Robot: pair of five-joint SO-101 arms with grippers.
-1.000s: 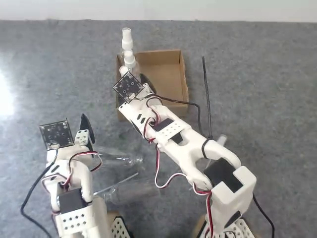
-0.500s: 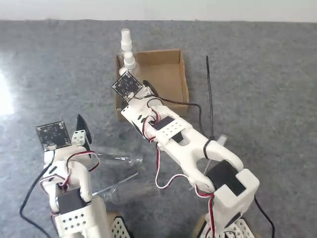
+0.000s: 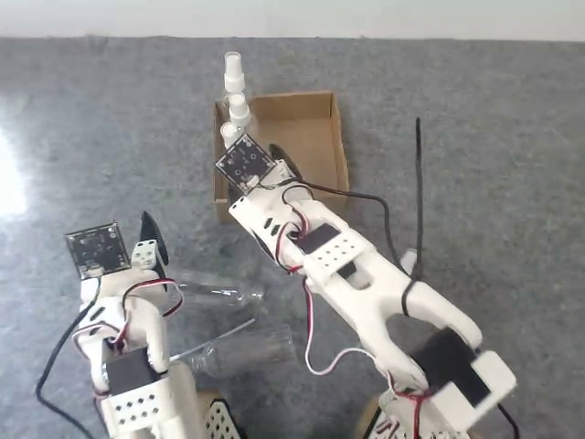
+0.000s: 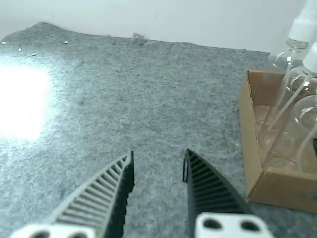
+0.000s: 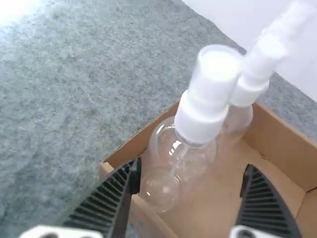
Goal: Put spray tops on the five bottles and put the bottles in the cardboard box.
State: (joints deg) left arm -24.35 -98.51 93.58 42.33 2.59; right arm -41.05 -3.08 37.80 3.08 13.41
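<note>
**High view: capped bottles stand in the box, two more lie loose by the arms**

From where I stand, the open brown cardboard box (image 3: 315,137) sits toward the far side of the grey felt-covered tabletop (image 3: 494,119). Against its left wall stand clear plastic bottles, each with a white spray top. The nearer capped bottle (image 5: 181,148) is tucked into a corner of the box. The farther capped bottle (image 5: 237,116) is just behind it, touching or very nearly so.

The right hand (image 5: 188,198) hangs over that corner. Its black ridged fingers are spread wide and grip nothing, and the nearer capped bottle shows between them, further on.

The left hand (image 4: 158,173) is above bare tabletop, to the left of the box and nearer the arms' bases. Its two fingers are parted, with nothing in the gap.

Between the two arms, two clear plastic bottles lie on their sides. The first lying bottle (image 3: 219,293) is just right of the left arm, and the second lying bottle (image 3: 245,352) is closer to the bases. I cannot tell whether either carries a top. A thin black cable (image 3: 419,174) runs over the tabletop to the right of the box.
</note>
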